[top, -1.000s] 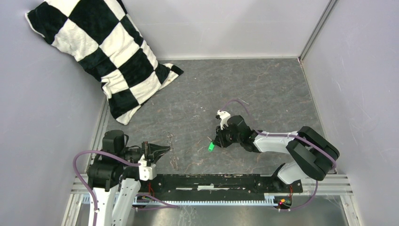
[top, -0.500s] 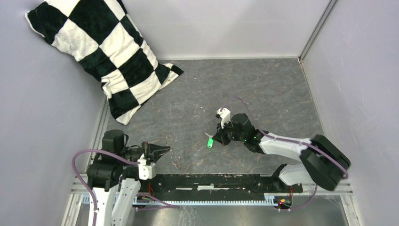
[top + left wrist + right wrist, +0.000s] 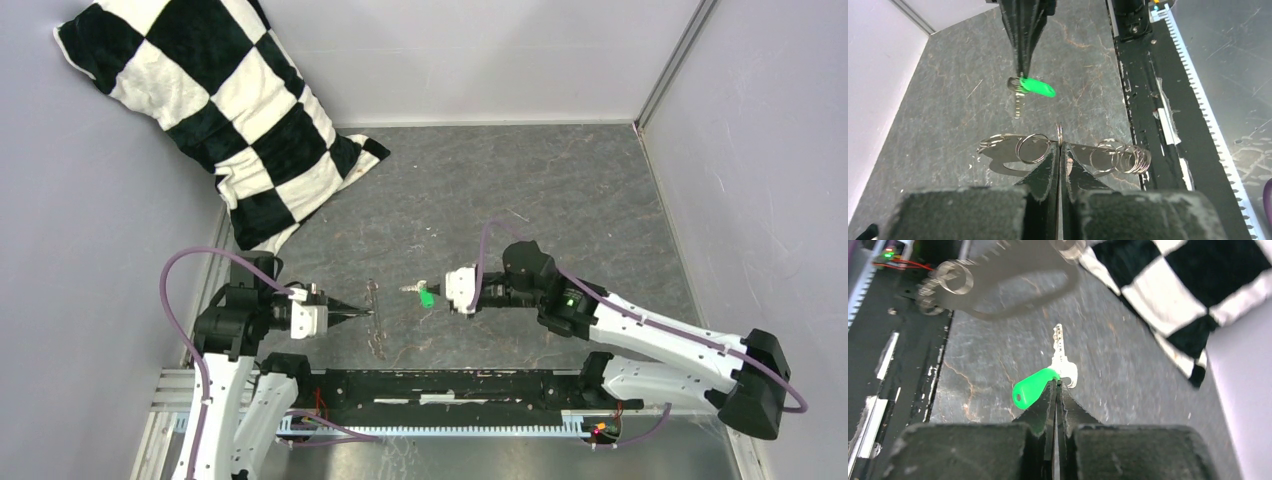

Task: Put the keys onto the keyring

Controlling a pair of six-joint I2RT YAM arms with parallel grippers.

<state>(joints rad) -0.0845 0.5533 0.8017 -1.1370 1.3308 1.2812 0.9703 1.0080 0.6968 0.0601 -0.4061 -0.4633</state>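
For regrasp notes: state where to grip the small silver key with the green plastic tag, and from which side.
Grip the silver key by its flat head, squeezing both faces, coming from behind the head; the toothed blade then points free ahead, green plastic tag aside. The right gripper pinches there.

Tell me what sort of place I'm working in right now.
Probably a purpose-built robot test cell: plain lilac-grey panel walls on aluminium frame posts, a dark mottled stone-look tabletop, and a black-and-white checkered pillow propped in the far-left corner.
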